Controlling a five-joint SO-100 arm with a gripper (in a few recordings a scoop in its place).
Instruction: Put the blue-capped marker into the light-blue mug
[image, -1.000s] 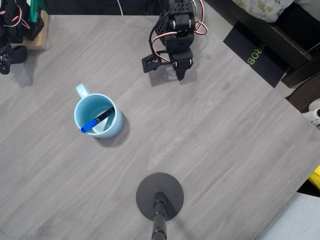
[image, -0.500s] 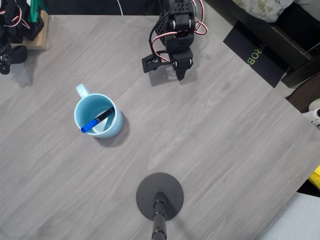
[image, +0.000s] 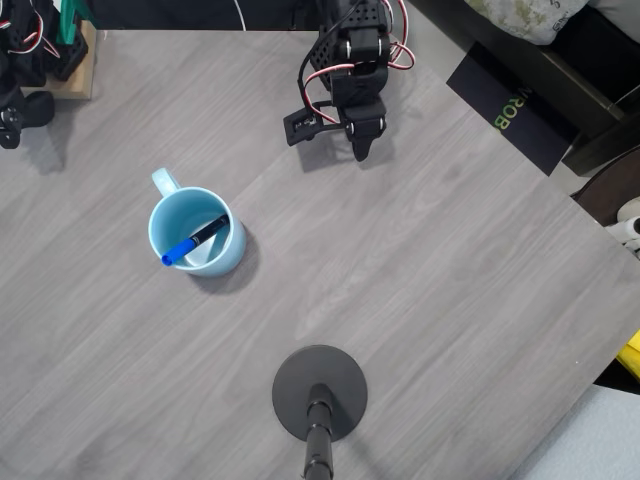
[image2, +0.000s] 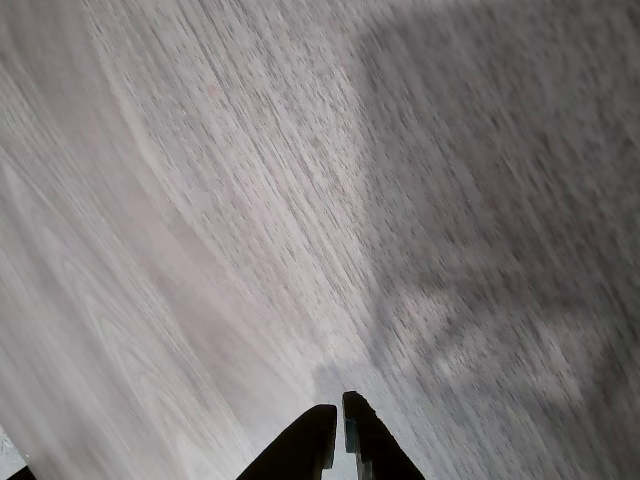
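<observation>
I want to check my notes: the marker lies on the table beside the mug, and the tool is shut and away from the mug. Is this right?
Not quite. The marker is not on the table; the overhead view shows it inside the mug, leaning with its blue cap at the rim. The rest holds: the tool is shut and away from the mug.

I am reading just one bit of lettering, in the overhead view: greenish-yellow letters "ROB" on a flat black box (image: 508, 108) lying past the counter's (image: 420, 260) upper right edge, upside down to me and cut off, so the rest is staying unreadable
</observation>
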